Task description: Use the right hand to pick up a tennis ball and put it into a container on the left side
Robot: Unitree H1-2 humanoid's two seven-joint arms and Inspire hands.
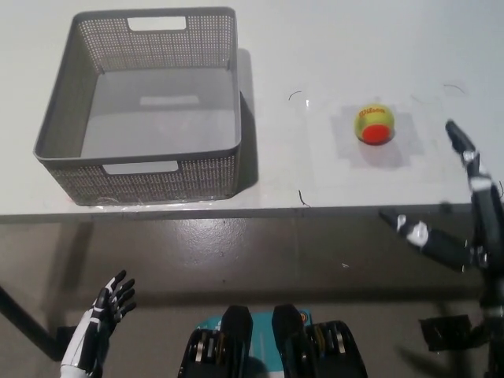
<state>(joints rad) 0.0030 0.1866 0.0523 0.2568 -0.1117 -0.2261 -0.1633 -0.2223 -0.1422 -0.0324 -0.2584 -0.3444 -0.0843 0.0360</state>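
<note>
Task status: early; nothing grasped, nothing delivered. Item: yellow-green tennis ball with an orange-red patch and printed lettering (375, 125), round, felt-covered, resting on the white table (331, 47) to the right of centre, well apart from the container. Container: grey perforated plastic basket with slot handles (150, 169), on the table's left side, holding nothing. Black right hand (457, 213): fingers spread wide, holding nothing, raised at the table's front right edge, near the ball but not touching. White left hand (106, 311): resting low at lower left, fingers apart. Remaining: grasp, carry left, release into basket.
</note>
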